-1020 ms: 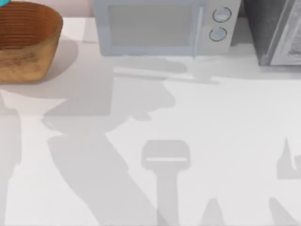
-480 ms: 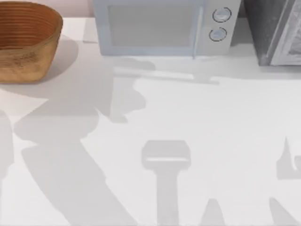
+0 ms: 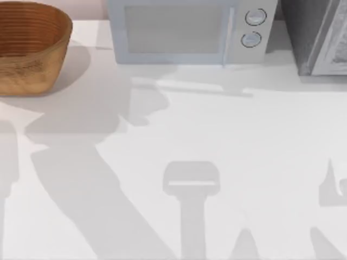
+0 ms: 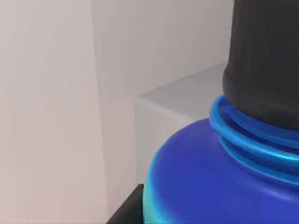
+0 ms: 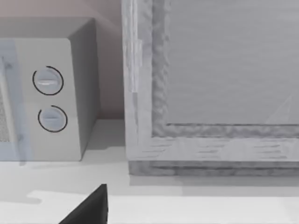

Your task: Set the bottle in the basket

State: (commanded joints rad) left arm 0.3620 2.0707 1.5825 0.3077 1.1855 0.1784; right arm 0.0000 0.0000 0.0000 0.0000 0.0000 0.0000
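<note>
Bottle, seen close in the left wrist view: dark blue shoulder, bright blue threaded rings at the neck, and a ribbed black screw cap above them; a sliver of turquoise shows at the lower edge of the shoulder. It sits right against the left arm's wrist camera, with a pale wall and a grey box-like corner behind it. A dark edge shows beside the bottle's lower side; whether this is a finger of the left gripper cannot be told, nor whether the fingers are clamped on the bottle.

Basket, top view: round, woven, tan-brown with ribbed coils, standing at the far left corner of the white table. What lies inside it is not visible from this angle. Arm shadows fall across the left and near parts of the tabletop.

Microwave, top view: pale grey, at the far edge near the middle, with two round dials on its right side. A grey textured cabinet stands at the far right.

Right wrist view: the microwave's dials and the cabinet's framed front face the camera; a dark wedge at the lower edge may belong to the right gripper, whose finger state cannot be told.
</note>
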